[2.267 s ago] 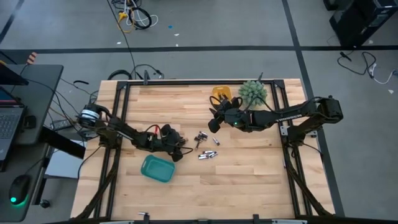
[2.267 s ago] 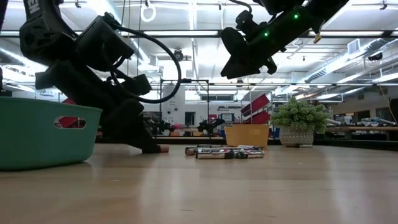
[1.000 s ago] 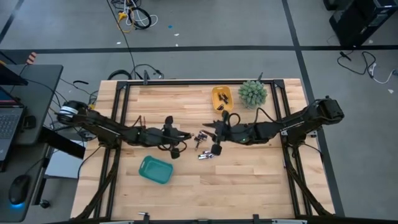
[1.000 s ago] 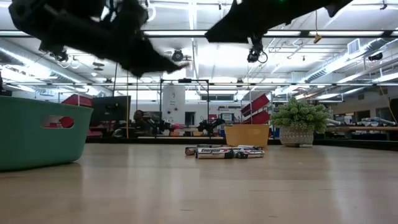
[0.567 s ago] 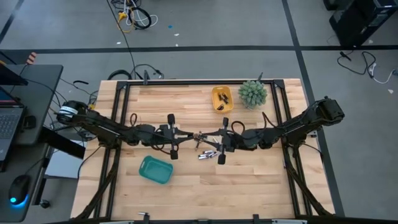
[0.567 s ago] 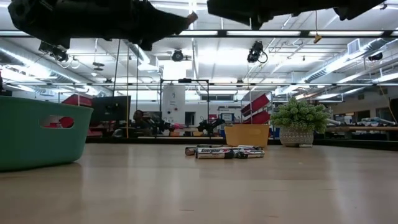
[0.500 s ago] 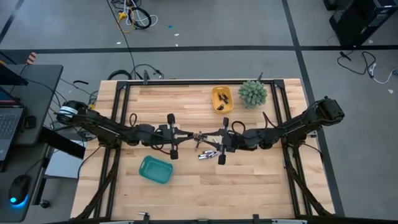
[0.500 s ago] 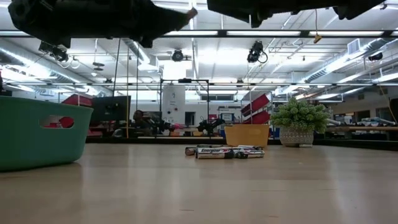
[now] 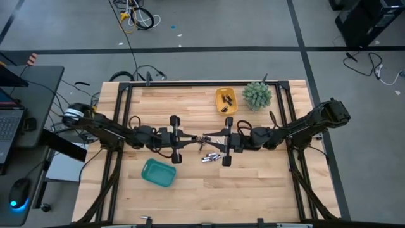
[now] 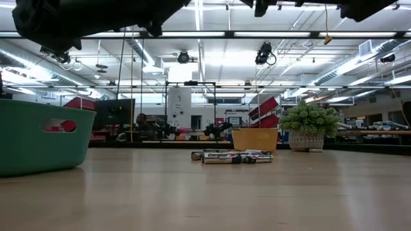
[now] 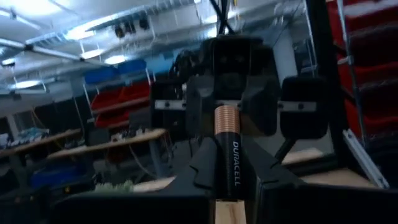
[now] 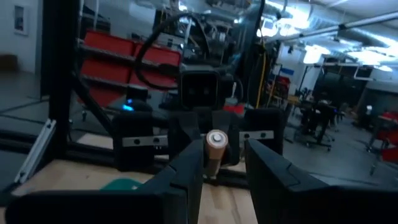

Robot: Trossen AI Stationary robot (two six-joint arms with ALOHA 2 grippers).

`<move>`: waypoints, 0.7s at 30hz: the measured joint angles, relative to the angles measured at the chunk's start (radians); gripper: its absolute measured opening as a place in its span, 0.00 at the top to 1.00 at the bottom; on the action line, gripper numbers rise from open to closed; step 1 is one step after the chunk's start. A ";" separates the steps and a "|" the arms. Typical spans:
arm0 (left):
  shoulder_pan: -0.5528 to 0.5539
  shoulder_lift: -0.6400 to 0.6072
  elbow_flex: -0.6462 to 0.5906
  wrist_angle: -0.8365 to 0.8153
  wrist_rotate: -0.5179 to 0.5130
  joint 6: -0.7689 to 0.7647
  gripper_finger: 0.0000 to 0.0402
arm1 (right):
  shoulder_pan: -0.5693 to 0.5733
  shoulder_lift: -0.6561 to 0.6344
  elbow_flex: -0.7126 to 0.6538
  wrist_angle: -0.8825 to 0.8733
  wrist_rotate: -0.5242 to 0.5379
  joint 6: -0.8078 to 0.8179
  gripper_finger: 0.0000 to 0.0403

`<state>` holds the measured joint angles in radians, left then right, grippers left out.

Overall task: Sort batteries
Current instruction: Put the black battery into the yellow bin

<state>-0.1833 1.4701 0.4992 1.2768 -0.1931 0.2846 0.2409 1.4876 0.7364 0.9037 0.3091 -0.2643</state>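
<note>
A black Duracell battery (image 11: pixel 231 163) with a copper end is held in the air over the table's middle, and my left gripper (image 11: pixel 233 177) is shut on it. My right gripper (image 12: pixel 224 155) faces it from the table's right, open. Its fingers stand on either side of the battery's copper end (image 12: pixel 216 139). In the high view the left gripper (image 9: pixel 195 137) and the right gripper (image 9: pixel 214 135) meet nose to nose. Several more batteries (image 9: pixel 212 156) lie on their sides in a small pile on the wood below, also seen in the low view (image 10: pixel 231 156). My left gripper pinches the battery's black body (image 11: pixel 230 186) between its two fingers, toward the end away from the copper cap. The fingers come about level from the table's left and lie along the battery. The battery sticks out past them, copper end (image 11: pixel 227 121) forward, clear of the table. Whether my right gripper touches the battery, I cannot tell.
A teal tray (image 9: pixel 159 172) stands near-left of the pile, and it looms large at the left of the low view (image 10: pixel 38 135). A yellow tray (image 9: pixel 226 100) holding some batteries and a small potted plant (image 9: pixel 256 95) stand at the far edge.
Both grippers have risen and tipped up from slanting downward to about level, so that they now face each other over the pile. The left one has carried the battery up with it. In the low view both have gone up out of the picture's top.
</note>
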 joint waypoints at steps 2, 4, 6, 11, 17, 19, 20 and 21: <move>0.000 0.020 0.016 0.015 0.001 0.008 0.95 | 0.000 0.000 0.000 0.006 -0.003 -0.002 0.74; 0.000 0.044 0.047 0.012 0.001 0.027 0.95 | 0.000 0.000 0.000 0.022 -0.016 -0.010 0.74; 0.000 0.070 0.080 0.013 0.003 0.030 0.95 | 0.000 0.000 0.000 0.041 -0.023 -0.021 0.74; 0.000 0.120 0.145 0.006 0.004 0.062 0.95 | 0.003 0.000 0.000 0.047 -0.024 -0.047 0.74; 0.000 0.123 0.167 0.004 0.010 0.082 0.95 | 0.006 0.000 0.000 0.047 -0.030 -0.053 0.74; 0.000 0.123 0.167 0.006 0.012 0.082 0.95 | 0.006 0.000 0.000 0.048 -0.038 -0.054 0.74; 0.000 0.123 0.167 0.005 0.013 0.082 0.95 | 0.006 0.000 0.000 0.052 -0.045 -0.054 0.74; 0.000 0.123 0.167 0.005 0.013 0.082 0.95 | 0.006 0.000 0.000 0.054 -0.049 -0.054 0.74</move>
<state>-0.1829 1.5936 0.6666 1.2816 -0.1802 0.3664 0.2470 1.4876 0.7368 0.9578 0.2599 -0.3182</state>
